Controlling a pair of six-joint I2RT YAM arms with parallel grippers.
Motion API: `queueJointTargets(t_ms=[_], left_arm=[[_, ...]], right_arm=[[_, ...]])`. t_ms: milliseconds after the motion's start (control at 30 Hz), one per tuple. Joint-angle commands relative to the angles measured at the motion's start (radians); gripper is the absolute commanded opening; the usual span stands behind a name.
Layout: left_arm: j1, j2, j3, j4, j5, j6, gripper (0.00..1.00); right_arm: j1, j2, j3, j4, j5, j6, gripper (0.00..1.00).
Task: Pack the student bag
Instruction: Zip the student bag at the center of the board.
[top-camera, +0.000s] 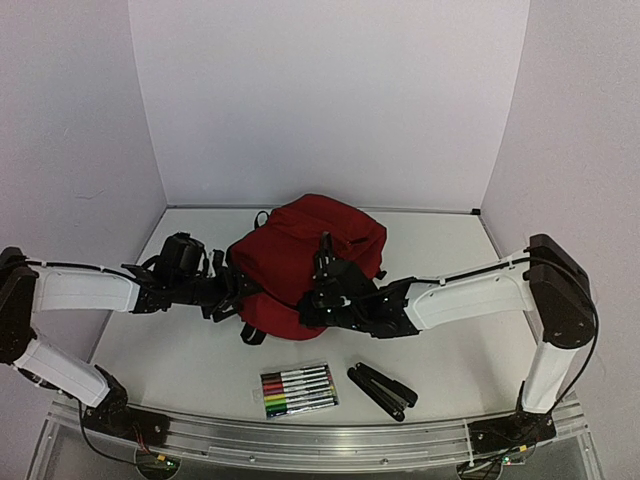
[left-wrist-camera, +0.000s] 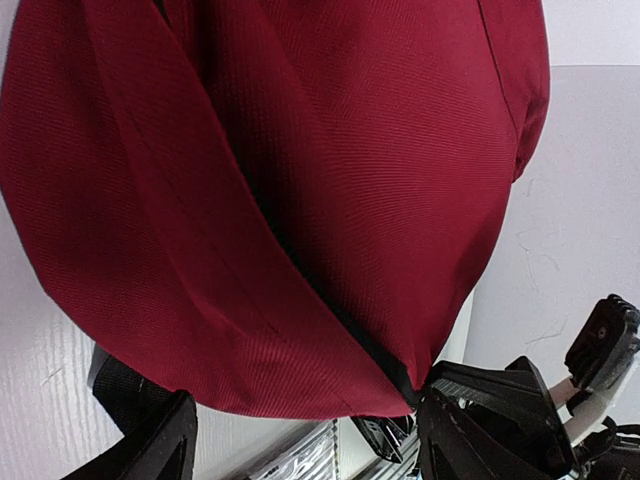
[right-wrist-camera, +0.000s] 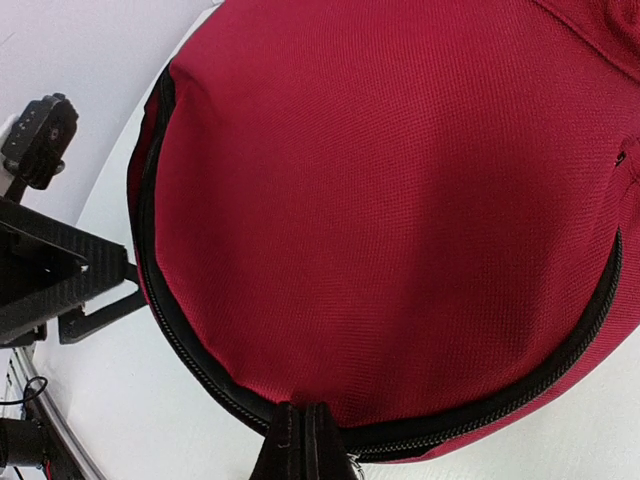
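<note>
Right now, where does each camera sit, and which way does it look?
Top camera: above and behind the arms, looking down at the table and red bag; both arms show.
Left wrist camera: on the left arm, facing the bag's side up close; the left gripper shows open at the bottom.
Right wrist camera: on the right arm, facing the bag's zipper; the right gripper shows shut at the bottom.
Shared: all three see the bag.

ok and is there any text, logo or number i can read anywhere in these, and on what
No text can be read in any view.
student bag: plain red fabric and black zipper, no logo or label showing.
marker pack: any print on it is too small to read.
black folded object: no marking visible.
</note>
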Motion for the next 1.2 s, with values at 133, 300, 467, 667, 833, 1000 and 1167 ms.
queueJointTargets(t_ms=[133,300,467,667,833,1000,1167], left_arm=[[-0.084,0.074,0.087,0.151,-0.098,-0.036,0.75],[-0.091,0.128,0.123,0.122,-0.129,-0.027,0.78],[-0.091,0.183,0.145,0.113,-0.144,-0.026,0.78],[-0.085,0.249,0.169,0.132,-0.132,-0.020,0.54],[-0.068,0.222,0.118,0.183,-0.138,-0.042,0.17],[-0.022,0.173,0.073,0.180,-0.121,-0.037,0.00],[0.021,0.099,0.031,0.174,-0.109,-0.021,0.00]], right_arm=[[0.012,-0.012,0.003,0.032,0.028,0.005,0.00],[0.013,-0.013,0.000,0.032,0.029,0.006,0.00],[0.014,-0.016,-0.005,0.034,0.031,0.001,0.00],[0.015,-0.023,-0.015,0.034,0.036,0.000,0.00],[0.015,-0.068,-0.055,0.032,0.061,0.010,0.00],[0.013,-0.109,-0.099,0.016,0.096,0.011,0.00],[-0.011,-0.151,-0.126,-0.019,0.114,0.004,0.00]])
